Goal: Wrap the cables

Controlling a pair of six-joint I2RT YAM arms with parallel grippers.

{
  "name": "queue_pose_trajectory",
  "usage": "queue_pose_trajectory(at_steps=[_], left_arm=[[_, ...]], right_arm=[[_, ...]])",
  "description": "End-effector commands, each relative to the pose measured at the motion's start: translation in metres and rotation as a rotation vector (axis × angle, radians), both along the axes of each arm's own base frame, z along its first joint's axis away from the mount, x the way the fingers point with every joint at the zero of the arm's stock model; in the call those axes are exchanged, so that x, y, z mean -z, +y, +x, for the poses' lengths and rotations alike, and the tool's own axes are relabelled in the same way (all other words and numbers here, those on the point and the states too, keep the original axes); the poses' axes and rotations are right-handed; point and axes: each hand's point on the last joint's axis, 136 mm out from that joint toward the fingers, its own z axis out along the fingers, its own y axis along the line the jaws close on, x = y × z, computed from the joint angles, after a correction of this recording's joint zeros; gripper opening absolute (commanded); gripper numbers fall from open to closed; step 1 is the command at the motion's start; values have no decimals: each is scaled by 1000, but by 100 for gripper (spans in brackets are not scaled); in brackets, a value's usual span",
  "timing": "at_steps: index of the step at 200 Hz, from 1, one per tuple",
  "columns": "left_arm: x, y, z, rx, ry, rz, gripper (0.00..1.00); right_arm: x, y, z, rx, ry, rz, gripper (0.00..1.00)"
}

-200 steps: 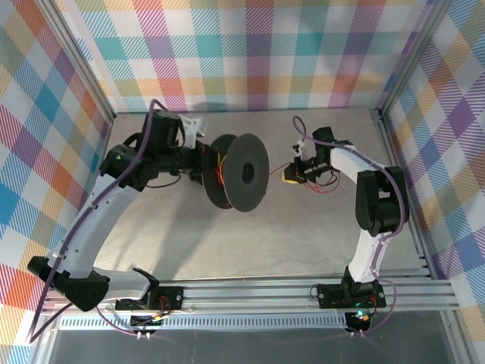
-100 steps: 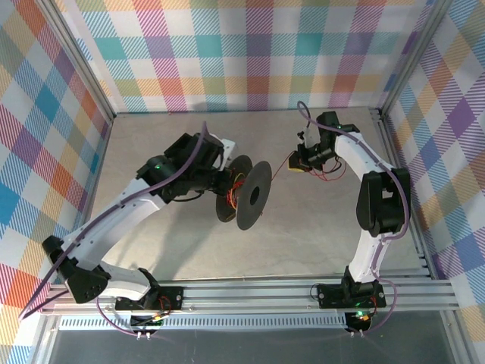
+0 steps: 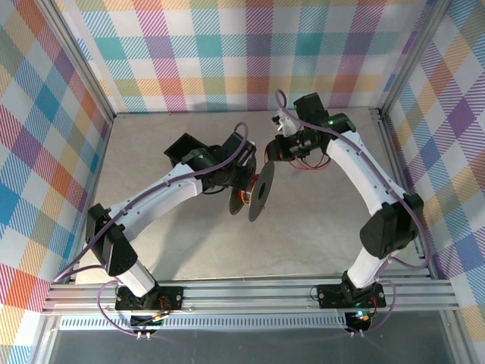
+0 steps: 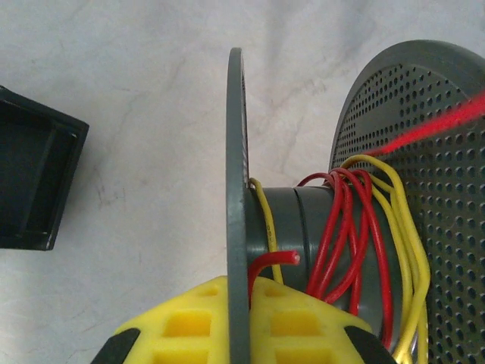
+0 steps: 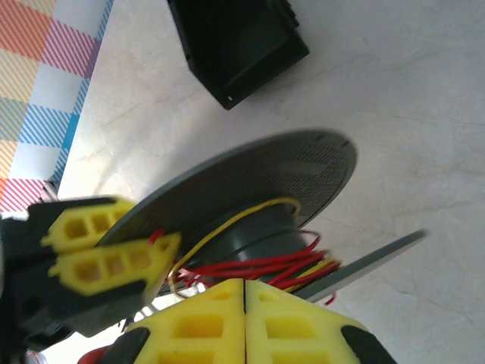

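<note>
Over the last second the left arm stretches out toward the middle of the table [image 3: 311, 227], carrying the spool [image 3: 261, 192] nearer to the right arm and turning it, so its discs now look narrow from above. The right gripper [image 3: 274, 149] has swung left and toward the far wall and now sits just beside the spool's far edge.

The cables [image 4: 350, 227] are thin red and yellow wires wound loosely around the spool's grey hub, between its two perforated dark discs. The turns cross one another and bulge off the hub, and one red end pokes out beside the left disc. From above, more red loops hang loose under the right wrist.

The spool's long axis lies roughly level, running left to right in the top view. The hub points sideways, and the discs stand on edge.

The left gripper [image 3: 241, 188] is clamped on the spool, with one disc's rim nipped between its yellow fingers [image 4: 189, 326]. The right gripper's yellow pads [image 5: 197, 326] are pressed flat together just below the wound wire. Whether a strand is caught between them cannot be made out.

A red streak crossing the right disc in the left wrist view is blurred. The lower part of the spool is cut off in both wrist views. An open black box stands on the table near the spool, and what it is for stays unclear.
</note>
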Motion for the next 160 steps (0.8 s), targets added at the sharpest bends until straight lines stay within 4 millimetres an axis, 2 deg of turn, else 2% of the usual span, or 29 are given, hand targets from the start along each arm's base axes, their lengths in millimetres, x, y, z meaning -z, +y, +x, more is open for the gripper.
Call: queue_pose_trajectory(at_steps=[1,29,80,110,121,147,160], left_arm=[[25,24,-5,-66,91,97,0],[20,25,7,-127,84,46,0],[15,33,23,-201,45,96,0],[14,40,26,-237,30,105,0],[12,43,29,-257,23,90,0],[4,51,38,-325,-4,48,0],[-1,55,43,-358,-23,29,0]], right_arm=[[-58,10,-18,-24,-117,133,0],[-52,22,-37,-58,-113,116,0],[-56,45,-74,-140,-137,86,0],[-29,32,-64,-81,-127,-29,0],[-29,40,-73,-123,-97,25,0],[-43,68,-102,-248,-73,214,0],[-43,77,-113,-282,-57,240,0]])
